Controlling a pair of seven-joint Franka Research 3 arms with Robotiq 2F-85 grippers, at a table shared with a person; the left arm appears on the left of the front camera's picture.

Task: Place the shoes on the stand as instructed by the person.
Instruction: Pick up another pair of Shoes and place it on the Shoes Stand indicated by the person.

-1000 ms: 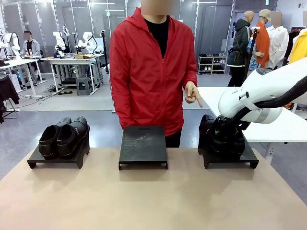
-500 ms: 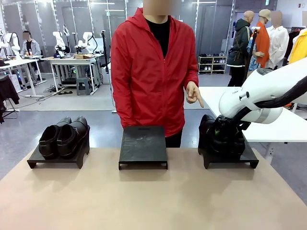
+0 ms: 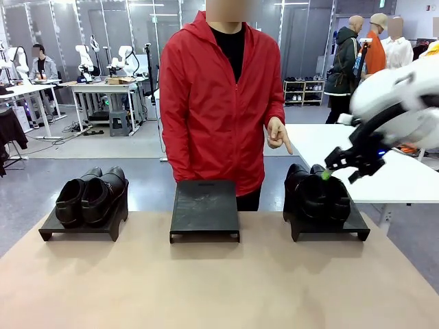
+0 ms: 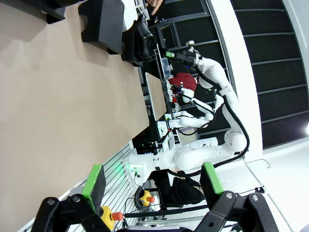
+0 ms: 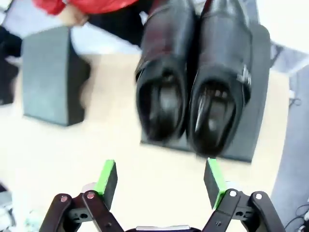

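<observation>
One pair of glossy black shoes (image 3: 317, 195) sits on the right stand (image 3: 329, 232). My right gripper (image 3: 339, 173) hangs open above and just right of them, holding nothing. In the right wrist view that pair (image 5: 166, 72) lies below my open right gripper (image 5: 161, 182), heels nearest. Another pair of shoes (image 3: 92, 195) rests on the left stand (image 3: 75, 229). The middle stand (image 3: 204, 205) is bare. The person (image 3: 219, 96) stands behind it, a hand (image 3: 277, 133) pointing down to the right. My left gripper (image 4: 152, 180) is open, far from the stands.
The tan table (image 3: 219, 281) stretches in front of the three stands. A white table (image 3: 405, 181) stands behind the right stand, under my right arm. Workbenches and other people fill the far room.
My right gripper has lifted up and to the right off the right pair, which stays on its stand. The person's hand keeps pointing.
</observation>
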